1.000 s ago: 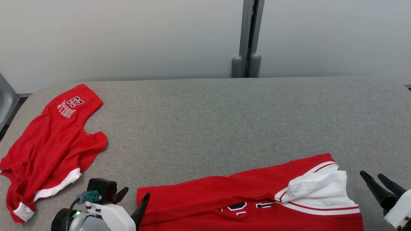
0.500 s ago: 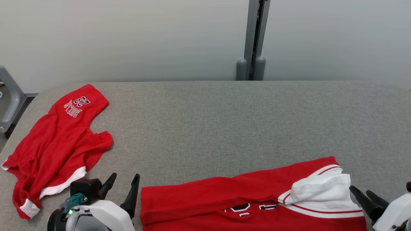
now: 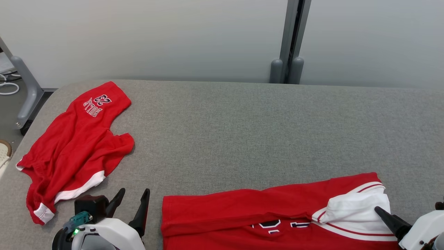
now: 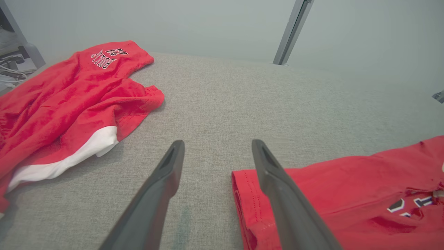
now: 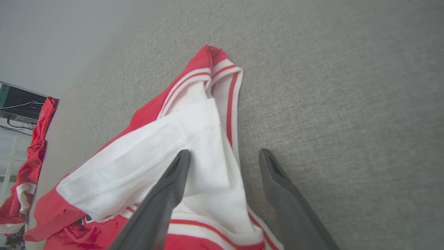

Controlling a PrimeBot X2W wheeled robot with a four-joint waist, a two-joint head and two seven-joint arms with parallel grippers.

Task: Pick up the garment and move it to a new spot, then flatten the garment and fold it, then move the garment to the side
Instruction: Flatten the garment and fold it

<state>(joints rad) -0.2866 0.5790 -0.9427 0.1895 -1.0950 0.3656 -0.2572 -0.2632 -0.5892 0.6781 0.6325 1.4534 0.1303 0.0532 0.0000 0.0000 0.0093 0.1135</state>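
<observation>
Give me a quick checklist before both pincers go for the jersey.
1. left pincer open: ok.
2. right pincer open: ok.
3. left pincer at the left edge of the jersey: ok.
4. right pincer astride the edge of the white flap: ok.
5. jersey lying flat: not ok, white flap bunched.
6. red shorts apart from jersey: ok.
</observation>
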